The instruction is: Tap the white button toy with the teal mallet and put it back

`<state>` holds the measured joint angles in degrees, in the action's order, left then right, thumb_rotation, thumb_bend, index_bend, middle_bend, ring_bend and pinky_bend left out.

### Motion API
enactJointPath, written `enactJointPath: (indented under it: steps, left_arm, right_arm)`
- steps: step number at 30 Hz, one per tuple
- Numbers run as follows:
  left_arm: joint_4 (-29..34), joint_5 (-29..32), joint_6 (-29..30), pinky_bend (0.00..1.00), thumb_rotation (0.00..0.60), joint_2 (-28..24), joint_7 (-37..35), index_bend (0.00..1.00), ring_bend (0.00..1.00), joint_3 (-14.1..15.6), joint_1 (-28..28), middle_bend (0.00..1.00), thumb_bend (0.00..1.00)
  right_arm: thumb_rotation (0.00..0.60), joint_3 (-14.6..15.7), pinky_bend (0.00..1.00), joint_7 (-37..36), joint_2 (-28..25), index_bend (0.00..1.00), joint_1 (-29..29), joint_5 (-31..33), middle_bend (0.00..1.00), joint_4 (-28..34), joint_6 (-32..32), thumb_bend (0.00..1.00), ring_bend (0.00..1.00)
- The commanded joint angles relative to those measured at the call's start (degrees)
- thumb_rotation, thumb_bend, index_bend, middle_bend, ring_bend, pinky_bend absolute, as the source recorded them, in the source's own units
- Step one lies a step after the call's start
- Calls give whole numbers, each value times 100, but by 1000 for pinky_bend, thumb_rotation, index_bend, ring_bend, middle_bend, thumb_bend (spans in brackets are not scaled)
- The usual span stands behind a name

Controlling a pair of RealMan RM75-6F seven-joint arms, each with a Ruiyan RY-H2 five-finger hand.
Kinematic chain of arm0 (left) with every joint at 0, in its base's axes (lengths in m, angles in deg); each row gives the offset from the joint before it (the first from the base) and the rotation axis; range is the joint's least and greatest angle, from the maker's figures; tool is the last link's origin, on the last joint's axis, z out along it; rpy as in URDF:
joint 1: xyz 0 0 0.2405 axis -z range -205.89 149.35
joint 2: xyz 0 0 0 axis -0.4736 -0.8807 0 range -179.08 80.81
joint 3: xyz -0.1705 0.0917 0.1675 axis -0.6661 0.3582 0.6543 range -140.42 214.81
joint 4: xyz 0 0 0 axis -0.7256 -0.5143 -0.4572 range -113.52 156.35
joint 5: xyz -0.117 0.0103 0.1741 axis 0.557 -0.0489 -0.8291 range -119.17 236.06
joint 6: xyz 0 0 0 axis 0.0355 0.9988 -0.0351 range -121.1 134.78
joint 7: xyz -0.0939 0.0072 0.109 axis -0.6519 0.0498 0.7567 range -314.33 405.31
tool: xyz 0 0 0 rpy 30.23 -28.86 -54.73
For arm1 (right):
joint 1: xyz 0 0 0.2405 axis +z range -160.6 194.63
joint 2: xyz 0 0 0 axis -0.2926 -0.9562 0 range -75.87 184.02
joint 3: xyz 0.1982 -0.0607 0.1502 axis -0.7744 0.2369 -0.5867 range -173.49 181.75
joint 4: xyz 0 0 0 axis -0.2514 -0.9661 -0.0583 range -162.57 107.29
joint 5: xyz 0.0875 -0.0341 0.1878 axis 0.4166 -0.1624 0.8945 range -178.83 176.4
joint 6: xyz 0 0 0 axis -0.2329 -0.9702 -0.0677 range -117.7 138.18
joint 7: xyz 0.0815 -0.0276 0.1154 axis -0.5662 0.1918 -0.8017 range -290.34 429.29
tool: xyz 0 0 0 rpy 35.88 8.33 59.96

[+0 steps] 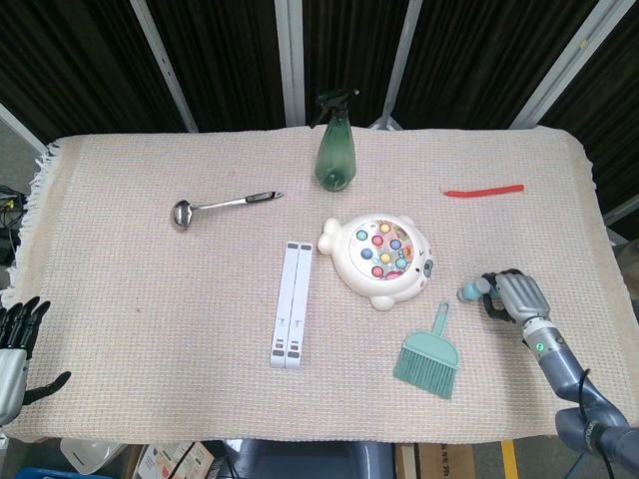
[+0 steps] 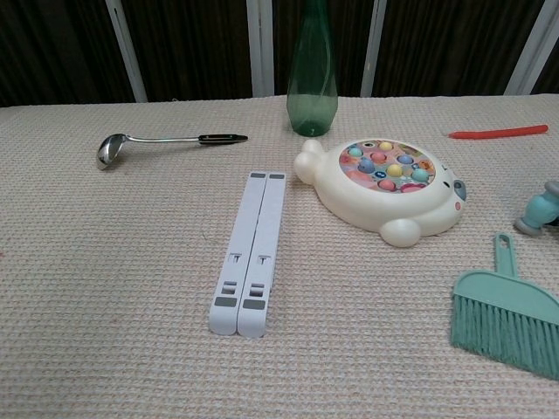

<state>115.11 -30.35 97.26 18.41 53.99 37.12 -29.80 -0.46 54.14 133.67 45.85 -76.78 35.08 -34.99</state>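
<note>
Right now the right hand (image 1: 514,296) grips the teal mallet (image 1: 468,291)

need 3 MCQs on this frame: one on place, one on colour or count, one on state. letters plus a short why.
1. Where is the ladle?
A. left of the spray bottle
B. on the white button toy
C. beside the brush

2. What colour is the thin stick at far right?
A. blue
B. red
C. white

3. What is the right hand doing?
A. holding the brush
B. hanging open over the toy
C. gripping the teal mallet

Key:
1 A, the ladle lies on the cloth well left of the bottle.
2 B, it shows red in both views.
3 C, its fingers wrap the handle and the teal head pokes out toward the toy.
</note>
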Motion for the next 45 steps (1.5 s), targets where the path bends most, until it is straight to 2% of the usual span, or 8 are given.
enactJointPath:
  steps: [1,8,13,18,25,35,40,45]
  left_arm:
    - [1,3,1,0,600,-2,4,0,0,-4,2,0,90]
    - [-7,19,-13,0,600,4,8,0,0,5,-1,0,90]
    - [-16,40,-17,0,600,7,-2,0,0,6,-6,0,90]
    - [-24,39,-7,0,600,4,-17,0,0,3,-7,0,90]
    - [-42,28,-13,0,600,14,-42,0,0,9,-2,0,90]
    - [-57,-47,16,0,600,11,-52,0,0,13,13,0,90]
    - [-32,-106,37,0,600,2,-27,0,0,16,27,0,90]
    - [-34,-109,13,0,600,8,-23,0,0,32,32,0,90]
  right_arm:
    - [600,1,205,-4,15,519,1,5,486,-17,3,647,328]
    - [600,7,213,-3,54,536,24,41,512,-89,88,647,340]
    - [600,-4,248,-15,97,635,25,72,605,-137,104,657,415]
    - [600,-33,298,-90,104,767,-8,54,706,-123,-5,737,509]
    - [600,-96,323,-68,-8,846,-81,-58,762,69,-387,814,564]
    - [600,-373,340,455,-487,882,-80,-218,788,1037,-1118,837,593]
    - [600,-599,340,1194,-741,886,162,-182,789,1695,-1175,837,593]
    - [600,-732,340,2037,-722,894,362,-100,791,2163,-1261,837,597]
